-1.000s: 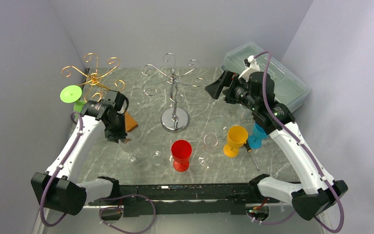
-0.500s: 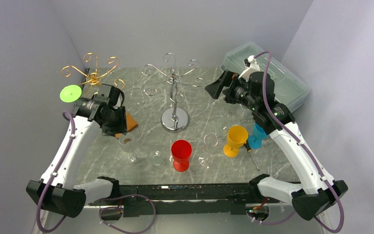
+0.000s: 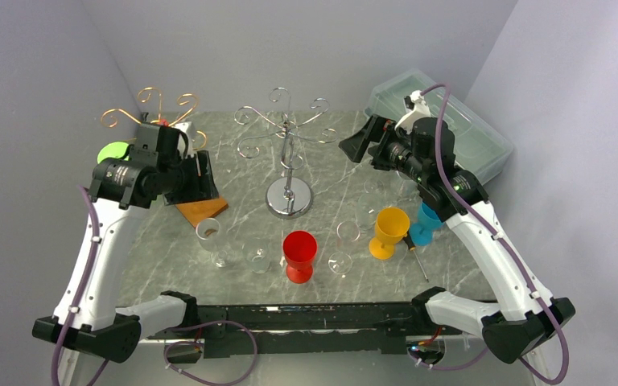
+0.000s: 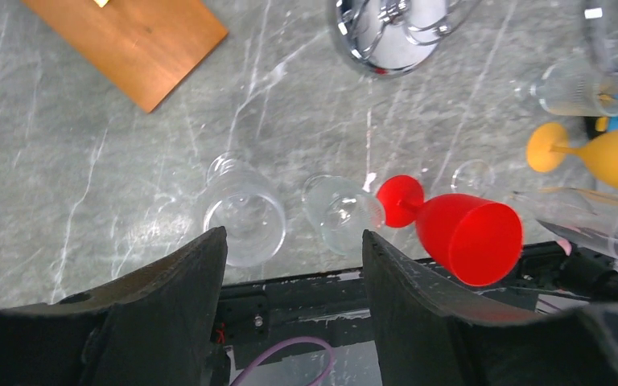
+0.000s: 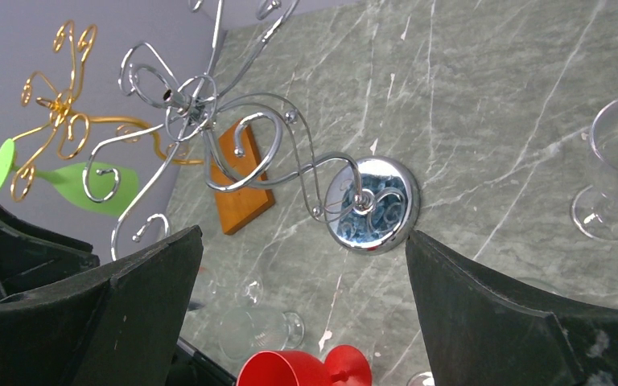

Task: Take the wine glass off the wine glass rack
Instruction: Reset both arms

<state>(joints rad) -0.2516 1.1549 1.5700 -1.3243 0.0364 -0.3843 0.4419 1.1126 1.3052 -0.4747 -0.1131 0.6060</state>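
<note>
A green wine glass (image 3: 111, 150) hangs upside down on the gold wire rack (image 3: 154, 121) at the back left, mostly hidden behind my left arm. In the right wrist view the green glass (image 5: 80, 183) hangs from the gold rack (image 5: 56, 112). My left gripper (image 3: 203, 175) is open and empty, raised just right of the gold rack, above the wooden block. In its own view the left gripper (image 4: 294, 269) looks down on the table. My right gripper (image 3: 360, 143) is open and empty, right of the empty silver rack (image 3: 286, 133); it also shows in the right wrist view (image 5: 302, 277).
An orange wooden block (image 3: 201, 211) lies under my left gripper. Two clear glasses (image 4: 241, 213) and a red glass (image 3: 299, 256) stand near the front. A yellow glass (image 3: 389, 232), a blue glass (image 3: 428, 223) and more clear glasses stand right. A clear bin (image 3: 467, 133) is at back right.
My left arm has risen from over the clear glass and swung back toward the gold rack, now covering most of the green glass. The right arm has not moved.
</note>
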